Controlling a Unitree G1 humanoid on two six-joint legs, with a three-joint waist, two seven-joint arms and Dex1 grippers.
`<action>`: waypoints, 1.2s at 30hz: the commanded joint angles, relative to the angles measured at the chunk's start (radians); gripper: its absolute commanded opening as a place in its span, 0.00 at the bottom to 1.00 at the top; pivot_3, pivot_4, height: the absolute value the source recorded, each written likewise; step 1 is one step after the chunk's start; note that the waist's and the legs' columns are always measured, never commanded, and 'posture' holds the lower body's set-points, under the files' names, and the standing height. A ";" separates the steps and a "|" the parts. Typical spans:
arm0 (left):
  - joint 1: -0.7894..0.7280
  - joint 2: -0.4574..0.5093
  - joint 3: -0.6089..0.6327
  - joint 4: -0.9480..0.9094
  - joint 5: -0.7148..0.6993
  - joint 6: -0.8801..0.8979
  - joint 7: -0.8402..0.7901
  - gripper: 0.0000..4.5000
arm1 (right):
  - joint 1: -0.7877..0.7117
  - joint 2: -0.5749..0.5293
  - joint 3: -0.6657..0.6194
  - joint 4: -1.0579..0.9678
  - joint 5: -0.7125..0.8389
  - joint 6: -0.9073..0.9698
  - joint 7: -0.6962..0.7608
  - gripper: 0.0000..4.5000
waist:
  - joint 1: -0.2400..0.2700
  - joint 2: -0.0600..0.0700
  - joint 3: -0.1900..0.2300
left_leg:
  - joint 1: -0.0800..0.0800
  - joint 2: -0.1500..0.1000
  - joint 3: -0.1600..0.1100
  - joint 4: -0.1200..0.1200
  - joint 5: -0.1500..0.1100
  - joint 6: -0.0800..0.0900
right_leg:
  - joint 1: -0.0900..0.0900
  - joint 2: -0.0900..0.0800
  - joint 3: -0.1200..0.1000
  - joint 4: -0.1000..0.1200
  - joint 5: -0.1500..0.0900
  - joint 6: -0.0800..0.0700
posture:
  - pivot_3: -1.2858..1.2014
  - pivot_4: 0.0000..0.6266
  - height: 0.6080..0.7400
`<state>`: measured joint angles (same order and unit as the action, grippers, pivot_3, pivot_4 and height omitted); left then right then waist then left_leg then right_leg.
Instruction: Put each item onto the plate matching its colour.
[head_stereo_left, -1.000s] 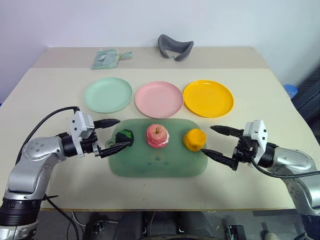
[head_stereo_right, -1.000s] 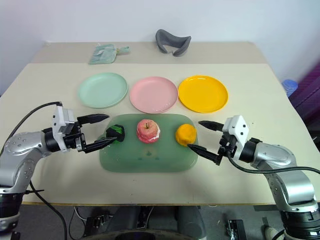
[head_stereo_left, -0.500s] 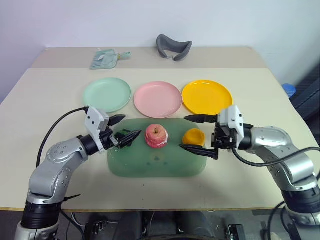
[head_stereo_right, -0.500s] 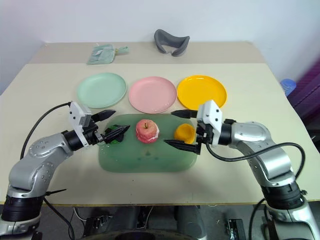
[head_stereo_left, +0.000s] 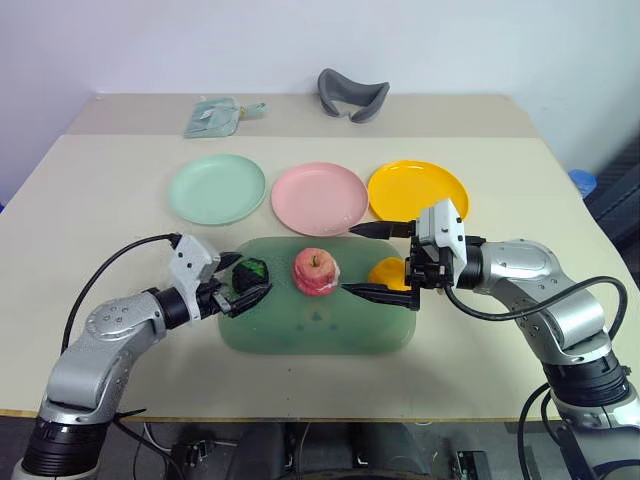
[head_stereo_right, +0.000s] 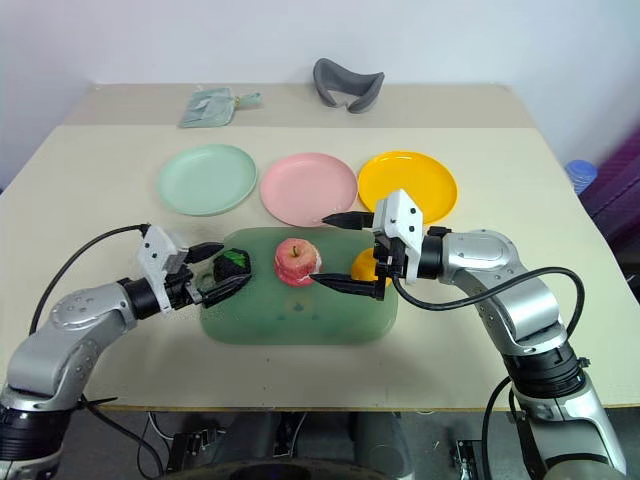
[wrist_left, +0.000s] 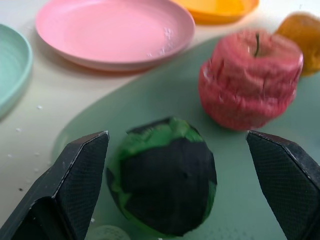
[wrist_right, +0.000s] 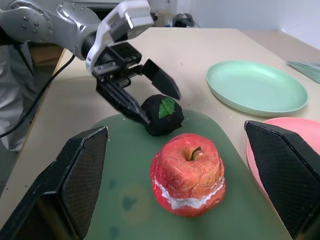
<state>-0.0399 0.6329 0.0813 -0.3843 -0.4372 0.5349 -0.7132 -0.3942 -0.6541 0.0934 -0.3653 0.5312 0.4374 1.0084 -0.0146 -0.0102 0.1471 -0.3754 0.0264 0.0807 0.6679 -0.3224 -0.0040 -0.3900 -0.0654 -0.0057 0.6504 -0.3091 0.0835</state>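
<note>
Left pincer (head_stereo_left: 243, 279): forearm low over the table (head_stereo_left: 90, 215), fingers spread wide, straddling the dark green-black lump (head_stereo_left: 250, 271) at the tray's (head_stereo_left: 310, 330) 9 o'clock end, contact not discernible. Right pincer (head_stereo_left: 372, 260): arm reaching in from 3 o'clock, fingers wide and roughly level, above the orange fruit (head_stereo_left: 385, 272) and tipped toward the upright, stem-up pink-red apple (head_stereo_left: 316, 270) mid-tray. At 12 o'clock beyond the tray, mint green plate (head_stereo_left: 216, 188), pink plate (head_stereo_left: 319, 198) and yellow-orange plate (head_stereo_left: 418, 190) lie bare, bare table on all sides.

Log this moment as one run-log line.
left gripper: open, around dark green lump | right gripper: open, beside apple | orange fruit: on tray | plates: empty
</note>
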 joint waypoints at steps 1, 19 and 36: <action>-0.002 -0.003 -0.010 0.007 0.027 -0.031 0.005 0.94 | -0.011 0.010 -0.015 -0.002 -0.007 -0.024 -0.003 1.00 | 0.000 0.000 0.000 | 0.000 0.000 0.000 0.000 0.000 0.000 | 0.000 0.000 0.000 0.000 0.000 0.000 | 0.52 0.24 1.00; -0.456 -0.300 0.137 0.384 0.181 -0.224 0.500 0.60 | -0.032 0.064 -0.024 0.066 -0.066 -0.104 -0.048 1.00 | 0.003 -0.004 0.001 | -0.001 -0.001 0.000 0.002 0.000 0.000 | 0.000 0.001 -0.001 0.001 0.000 0.001 | 0.52 0.24 1.00; -0.646 -0.417 0.164 0.849 0.309 -0.452 0.787 1.00 | -0.091 0.157 -0.011 0.165 -0.133 -0.191 -0.088 1.00 | 0.005 -0.005 0.001 | -0.015 0.000 -0.001 0.015 -0.001 0.001 | -0.010 0.002 -0.002 0.007 0.002 0.004 | 0.52 0.24 1.00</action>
<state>-0.6602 0.2122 0.2298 0.4742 -0.1215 0.1162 0.0646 -0.4675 -0.5040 0.0916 -0.1888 0.3959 0.2679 0.9261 -0.0097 -0.0154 0.1485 -0.3904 0.0262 0.0801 0.6831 -0.3229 -0.0029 -0.4006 -0.0636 -0.0081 0.6582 -0.3071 0.0871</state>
